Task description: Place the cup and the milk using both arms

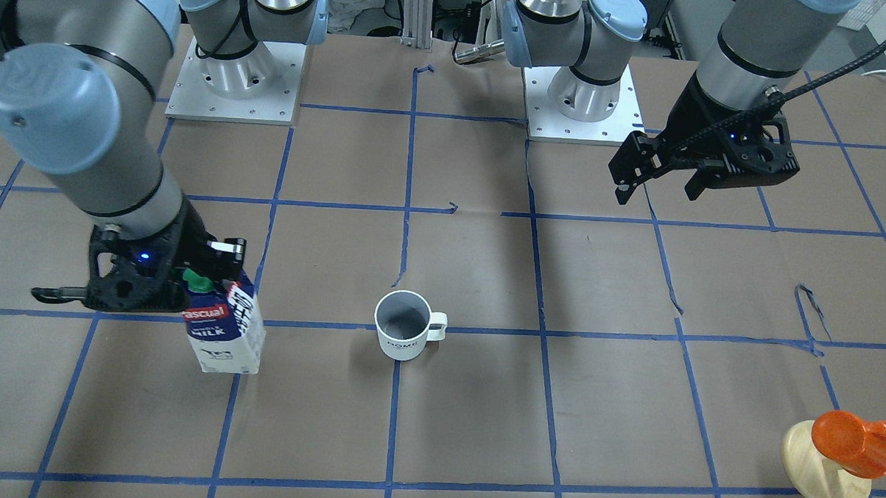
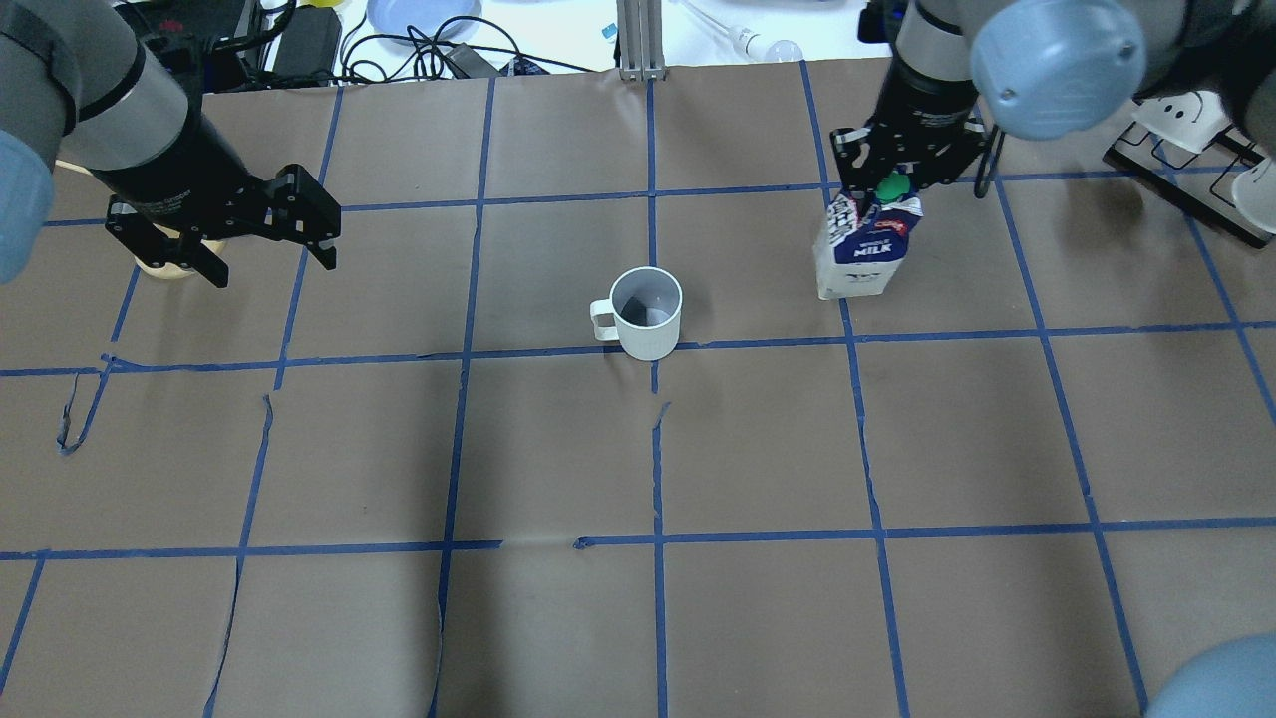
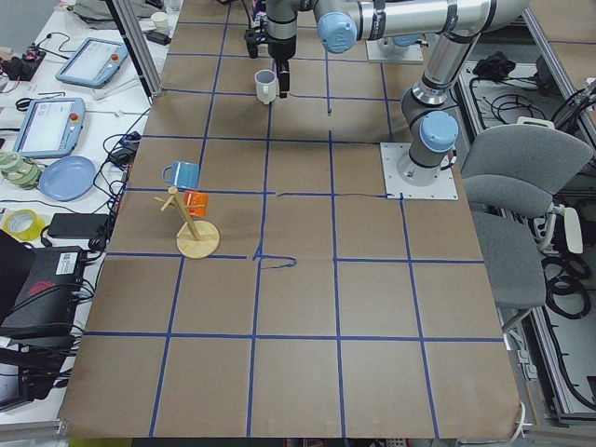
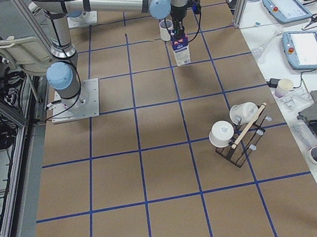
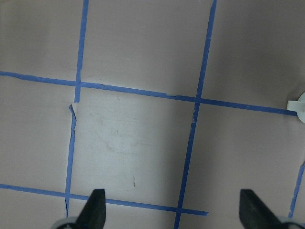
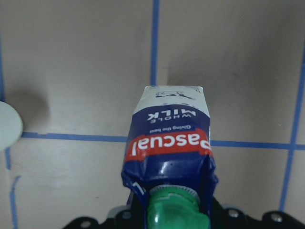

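The white cup [image 1: 403,329] with a dark grey inside stands upright near the table's middle [image 2: 648,311], its handle towards the robot's left. The milk [image 1: 223,330] is a blue and white carton with a green cap, to the cup's right [image 2: 865,249]. It looks slightly tilted, with its base clear of the table. My right gripper [image 1: 208,274] is shut on the carton's top, as the right wrist view [image 6: 169,143] shows. My left gripper [image 2: 264,227] is open and empty, raised above the table well left of the cup. The cup's rim shows at the right edge of the left wrist view [image 5: 300,105].
An orange cup on a round wooden stand [image 1: 849,440] sits near the left gripper at the table's far edge. A blue mug [image 3: 182,172] stands beside it. A rack with white mugs [image 4: 236,127] stands at the table's right end. Blue tape lines grid the brown table cover.
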Controlling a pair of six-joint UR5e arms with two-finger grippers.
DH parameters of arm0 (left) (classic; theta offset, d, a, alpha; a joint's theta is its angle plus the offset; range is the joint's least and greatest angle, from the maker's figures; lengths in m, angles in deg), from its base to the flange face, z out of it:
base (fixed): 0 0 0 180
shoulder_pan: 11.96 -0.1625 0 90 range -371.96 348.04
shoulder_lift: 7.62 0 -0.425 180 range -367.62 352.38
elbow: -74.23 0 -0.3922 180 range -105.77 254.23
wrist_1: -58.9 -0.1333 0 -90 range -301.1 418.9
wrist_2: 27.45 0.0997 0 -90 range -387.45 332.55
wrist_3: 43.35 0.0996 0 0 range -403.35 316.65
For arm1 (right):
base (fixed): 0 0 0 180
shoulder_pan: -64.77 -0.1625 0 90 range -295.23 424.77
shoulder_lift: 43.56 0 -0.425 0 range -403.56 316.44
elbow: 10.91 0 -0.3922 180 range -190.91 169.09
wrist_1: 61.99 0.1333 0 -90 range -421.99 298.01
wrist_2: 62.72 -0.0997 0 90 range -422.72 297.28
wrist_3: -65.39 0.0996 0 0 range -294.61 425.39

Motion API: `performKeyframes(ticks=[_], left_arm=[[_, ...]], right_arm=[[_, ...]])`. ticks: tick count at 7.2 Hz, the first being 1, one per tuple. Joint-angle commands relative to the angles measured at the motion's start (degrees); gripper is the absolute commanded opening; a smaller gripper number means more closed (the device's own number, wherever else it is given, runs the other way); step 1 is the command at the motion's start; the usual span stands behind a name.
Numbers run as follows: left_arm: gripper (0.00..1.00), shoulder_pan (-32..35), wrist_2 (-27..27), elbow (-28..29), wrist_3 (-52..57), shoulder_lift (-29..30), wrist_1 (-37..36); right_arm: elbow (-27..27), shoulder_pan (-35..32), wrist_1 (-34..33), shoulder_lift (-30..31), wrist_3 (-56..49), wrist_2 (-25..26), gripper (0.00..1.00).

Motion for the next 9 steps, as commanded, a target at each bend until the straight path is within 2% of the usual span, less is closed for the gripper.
performKeyframes(ticks=[1, 4, 5, 9], left_arm=[[1.00, 1.9, 0.0, -0.3, -0.1, -0.5, 0.0], [1.00, 2.7, 0.0, -0.2, 0.0, -0.7, 0.0], [1.00, 2.7, 0.1, -0.2, 0.0, -0.7, 0.1], [1.00, 3.1, -0.1, -0.1, 0.0, 0.0, 0.6]], right_arm=[[2.4, -5.3, -0.8, -3.0, 7.8, -3.3, 0.42], [2.1, -7.5, -0.8, -4.0, 11.8, -6.0, 0.42], [1.9, -9.6, -0.9, -4.5, 13.0, -6.0, 0.42], [-0.8, -9.7, -1.7, -4.6, 12.9, -6.0, 0.45]])
